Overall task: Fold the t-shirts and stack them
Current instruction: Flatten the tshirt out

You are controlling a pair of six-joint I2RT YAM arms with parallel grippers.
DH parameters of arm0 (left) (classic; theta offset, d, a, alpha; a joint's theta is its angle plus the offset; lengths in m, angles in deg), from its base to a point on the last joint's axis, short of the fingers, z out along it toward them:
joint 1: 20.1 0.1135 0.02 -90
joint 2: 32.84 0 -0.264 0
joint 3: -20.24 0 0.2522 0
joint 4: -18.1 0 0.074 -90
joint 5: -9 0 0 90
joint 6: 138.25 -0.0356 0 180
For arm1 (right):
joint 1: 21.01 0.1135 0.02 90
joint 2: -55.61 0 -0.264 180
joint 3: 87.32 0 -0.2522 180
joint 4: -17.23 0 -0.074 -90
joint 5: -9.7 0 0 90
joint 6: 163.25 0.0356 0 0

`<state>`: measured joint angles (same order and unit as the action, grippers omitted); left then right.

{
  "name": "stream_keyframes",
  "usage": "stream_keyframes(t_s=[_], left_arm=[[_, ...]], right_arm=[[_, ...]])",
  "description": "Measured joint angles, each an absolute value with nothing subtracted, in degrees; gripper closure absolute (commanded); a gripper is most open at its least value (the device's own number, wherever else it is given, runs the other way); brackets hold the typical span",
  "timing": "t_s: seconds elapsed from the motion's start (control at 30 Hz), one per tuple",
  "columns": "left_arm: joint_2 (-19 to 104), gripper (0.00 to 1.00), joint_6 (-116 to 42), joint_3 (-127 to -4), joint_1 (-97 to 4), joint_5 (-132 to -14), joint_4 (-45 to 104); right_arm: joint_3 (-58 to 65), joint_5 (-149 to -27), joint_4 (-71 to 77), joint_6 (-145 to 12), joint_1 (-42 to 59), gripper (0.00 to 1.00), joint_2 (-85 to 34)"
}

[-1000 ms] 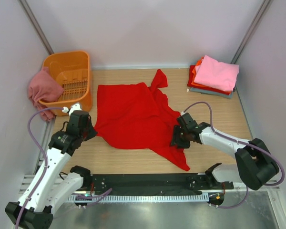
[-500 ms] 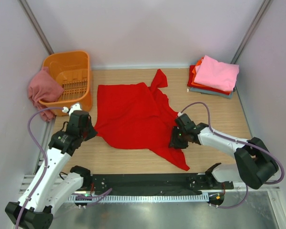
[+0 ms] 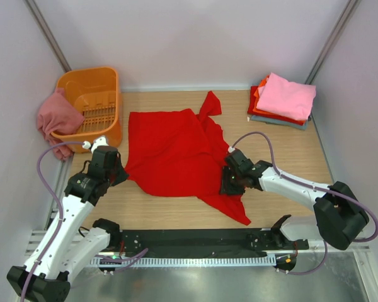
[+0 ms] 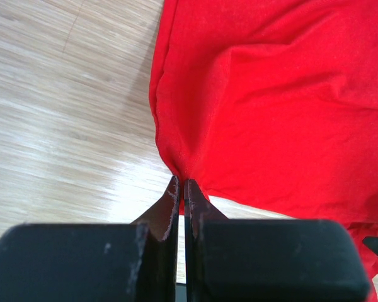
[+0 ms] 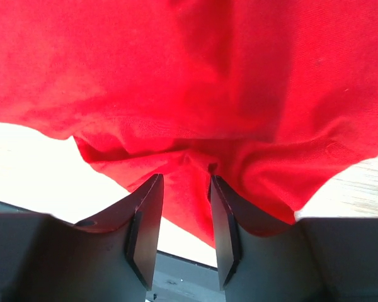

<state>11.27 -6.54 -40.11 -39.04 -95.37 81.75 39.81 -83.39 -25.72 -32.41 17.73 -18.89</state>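
A bright red t-shirt (image 3: 170,148) lies spread and crumpled in the middle of the table. My left gripper (image 3: 121,171) is shut on its near left corner; in the left wrist view the fingertips (image 4: 181,184) pinch the red cloth (image 4: 271,113) at its tip. My right gripper (image 3: 228,185) rests on the shirt's near right part. Its jaws (image 5: 186,182) stand apart, straddling a bunched fold of red cloth (image 5: 189,75) without clamping it. Folded t-shirts (image 3: 283,97), pink on top, are stacked at the back right.
An orange slotted basket (image 3: 91,88) stands at the back left, with a dusty rose shirt (image 3: 57,116) draped over its left rim. White walls close in the table on three sides. The black rail (image 3: 195,242) of the arm bases runs along the near edge.
My right gripper has slid a little left, further onto the red shirt. The left gripper and the shirt's left side have not moved.
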Motion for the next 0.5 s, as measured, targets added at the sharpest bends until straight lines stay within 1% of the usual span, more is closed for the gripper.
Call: stream_keyframes(t_s=[0.37,0.47,0.5], left_arm=[[11.27,1.00,-6.54,-40.11,-39.04,-95.37,81.75],[11.27,1.00,-6.54,-40.11,-39.04,-95.37,81.75],[11.27,1.00,-6.54,-40.11,-39.04,-95.37,81.75]], right_arm=[[39.83,-82.54,-25.78,-32.36,18.43,0.64,-19.55],[40.03,-81.07,-26.26,-32.43,18.45,0.67,-19.55],[40.18,-80.59,-26.48,-32.50,18.45,0.72,-19.55]])
